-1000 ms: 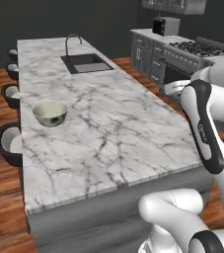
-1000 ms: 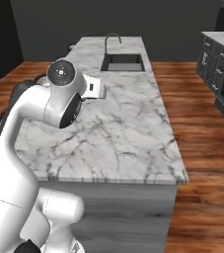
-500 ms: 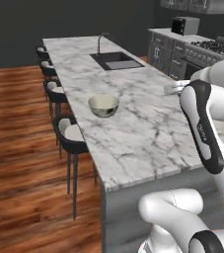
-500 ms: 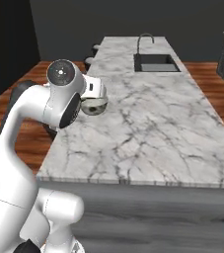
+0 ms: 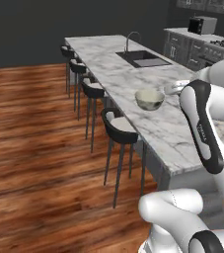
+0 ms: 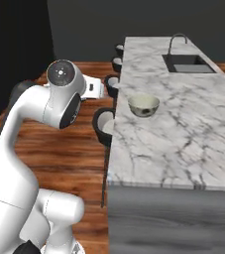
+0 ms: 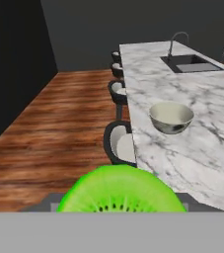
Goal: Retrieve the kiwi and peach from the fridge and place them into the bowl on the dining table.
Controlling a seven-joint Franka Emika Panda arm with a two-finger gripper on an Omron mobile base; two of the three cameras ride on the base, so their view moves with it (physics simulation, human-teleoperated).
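Camera swung; kiwi [image 7: 119, 190] faces bowl [image 7: 171, 117].

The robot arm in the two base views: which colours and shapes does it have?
The arm is glossy white, with rounded tubular links and bulbous joints. A dark grey oval panel runs along one link, and a round dark cap with a small centre mark covers one joint. No loose cables are visible.

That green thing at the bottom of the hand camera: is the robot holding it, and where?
Most likely yes: a kiwi sits right at the gripper, cut face toward the camera. The fingers are hidden, so the exact hold cannot be told.
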